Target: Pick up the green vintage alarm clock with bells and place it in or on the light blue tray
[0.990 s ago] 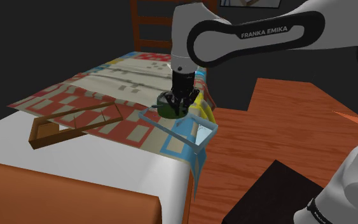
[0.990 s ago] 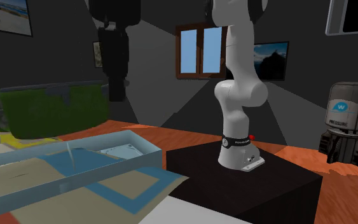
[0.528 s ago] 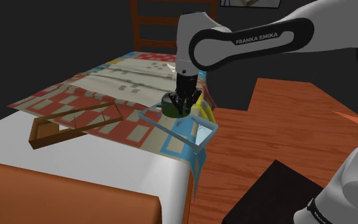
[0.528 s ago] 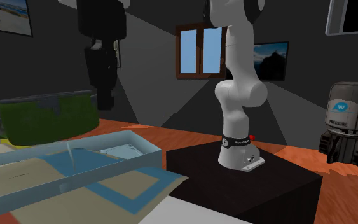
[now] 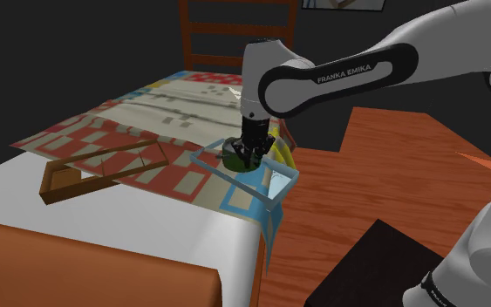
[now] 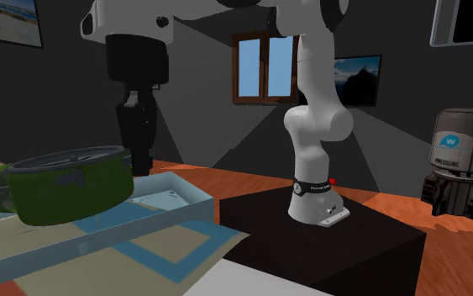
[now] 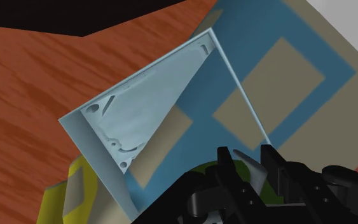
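Clearly, the all-black gripper (image 5: 249, 155) clasps the round green alarm clock (image 6: 62, 187) over the translucent light blue rectangular tray (image 6: 169, 210). The wrist view adds the tray's moulded corner (smooth, thin-walled) over checked cloth (image 7: 279, 70).

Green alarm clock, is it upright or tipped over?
Tipped: the green alarm clock lies flat, its round side up and slanted, in the gripper over the light blue tray.

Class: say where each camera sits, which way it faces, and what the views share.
Shoulder view: beside the stand, looking down over the quilt; arm shows.
Second exterior view: low by the tray, facing the stand; arm shows.
Wrist view: behind the jaws, looking down into the tray; jaws show.
All share the clock.
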`<state>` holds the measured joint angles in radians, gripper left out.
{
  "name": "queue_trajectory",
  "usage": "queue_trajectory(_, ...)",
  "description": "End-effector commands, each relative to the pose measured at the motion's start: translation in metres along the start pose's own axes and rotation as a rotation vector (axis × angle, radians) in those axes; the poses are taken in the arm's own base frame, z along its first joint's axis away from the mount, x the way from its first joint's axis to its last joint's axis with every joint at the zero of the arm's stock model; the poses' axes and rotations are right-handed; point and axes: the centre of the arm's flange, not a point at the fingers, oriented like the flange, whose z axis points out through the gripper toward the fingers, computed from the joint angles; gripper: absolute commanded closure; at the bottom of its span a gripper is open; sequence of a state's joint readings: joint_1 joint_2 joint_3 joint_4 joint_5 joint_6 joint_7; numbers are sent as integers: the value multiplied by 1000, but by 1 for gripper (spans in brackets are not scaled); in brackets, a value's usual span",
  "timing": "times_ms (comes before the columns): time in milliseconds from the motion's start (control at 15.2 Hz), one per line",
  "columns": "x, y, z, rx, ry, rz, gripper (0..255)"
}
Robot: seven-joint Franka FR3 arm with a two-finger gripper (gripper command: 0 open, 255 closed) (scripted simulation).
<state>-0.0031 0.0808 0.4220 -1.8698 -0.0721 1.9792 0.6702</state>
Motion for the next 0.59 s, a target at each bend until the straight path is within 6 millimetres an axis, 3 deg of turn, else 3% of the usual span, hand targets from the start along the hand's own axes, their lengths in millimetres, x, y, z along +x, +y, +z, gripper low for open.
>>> queue_trajectory(0,-1,-1,9,1,3,0,255)
queue_trajectory(132,-1,-1,20,1,3,0,255)
queue_trajectory(528,-1,-1,21,1,3,0,255)
